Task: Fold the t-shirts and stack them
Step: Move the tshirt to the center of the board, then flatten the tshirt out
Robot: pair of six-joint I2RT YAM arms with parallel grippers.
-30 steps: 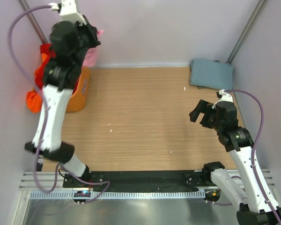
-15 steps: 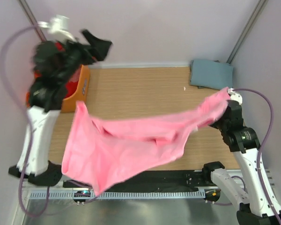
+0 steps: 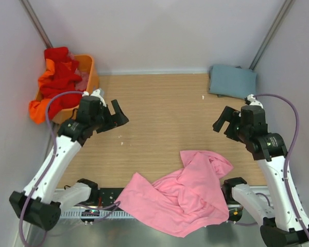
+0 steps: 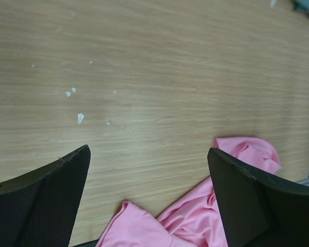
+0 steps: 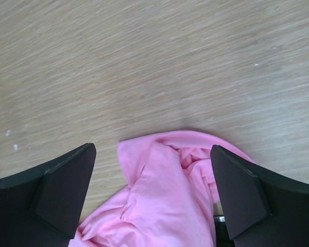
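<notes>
Near the front edge of the table (image 3: pixel 165 103), the pink t-shirt (image 3: pixel 188 198) lies in a crumpled heap, closer to the right arm's base than the left, its lower part draped over the black rail (image 3: pixel 108 193) where the arms are bolted. Nothing holds it: your left gripper (image 3: pixel 115 119) hangs above the left-centre of the table with fingers spread wide and empty, and your right gripper (image 3: pixel 222 123) hangs over the right side, likewise spread and empty (the left wrist view shows mostly bare wood between the fingers, the right one pink cloth lying below them). Judgement: the heap is too bunched to fold as it sits. Its edges and sleeves are buried in wrinkles, so you likely need to find two corners or the shoulders and spread it flat further onto the wood first. The overhang at the rail is a risk, since cloth there could snag or slide off. The grey-blue t-shirt (image 3: pixel 233 81) sits folded flat in the far right corner, which reads as the start of the stack and the likely destination. The red and orange t-shirts (image 3: pixel 56 77) are piled in the basket (image 3: pixel 90 69) at the far left, one orange piece hanging over its outer side. Progress estimate: one folded, one in work, the rest waiting.
</notes>
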